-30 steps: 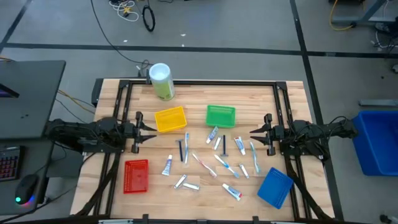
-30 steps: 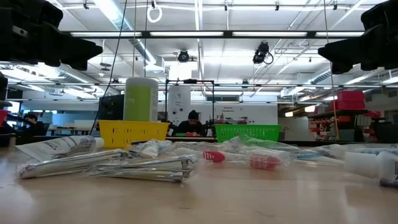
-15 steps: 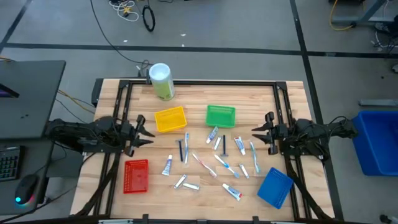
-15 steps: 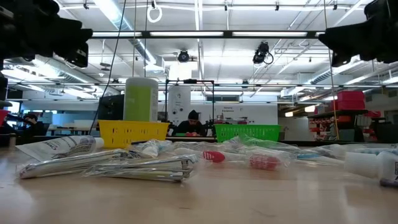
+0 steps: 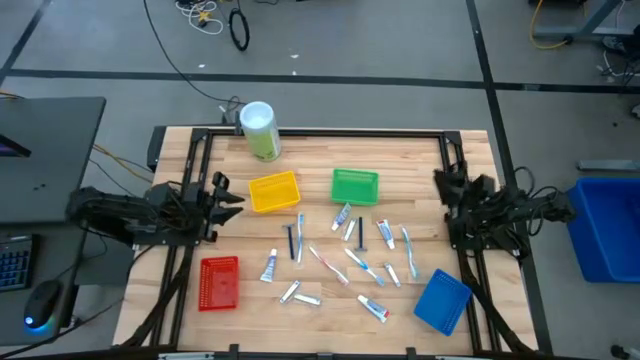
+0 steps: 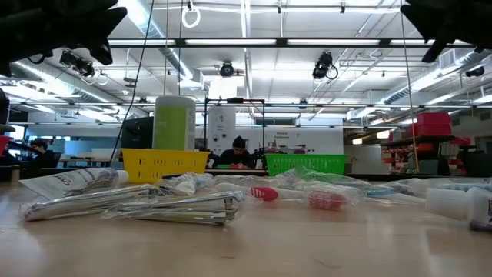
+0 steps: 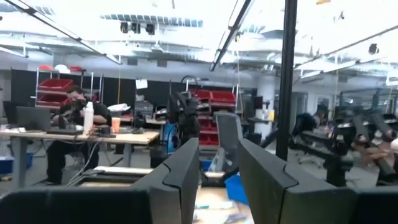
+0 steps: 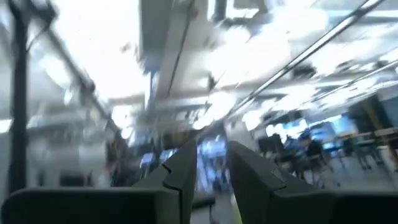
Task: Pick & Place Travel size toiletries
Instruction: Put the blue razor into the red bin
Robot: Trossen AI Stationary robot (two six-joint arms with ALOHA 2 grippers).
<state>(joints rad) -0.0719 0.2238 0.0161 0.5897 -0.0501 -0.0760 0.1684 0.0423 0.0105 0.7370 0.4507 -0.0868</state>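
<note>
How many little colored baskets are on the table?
4: yellow basket and green basket mid-table, red basket at the near left, blue basket at the near right. None looks hidden.

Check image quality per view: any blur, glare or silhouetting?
Right wrist view: heavy motion blur, room smeared, only the right gripper readable. Left wrist view: sharp, ceiling lights blown out. Low view: arms backlit to black silhouettes, near toiletries soft. High view: even light, crisp table.

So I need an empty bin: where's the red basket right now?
In the high view, the red basket sits at the table's near left corner, below the yellow basket, left of a white tube.
</note>
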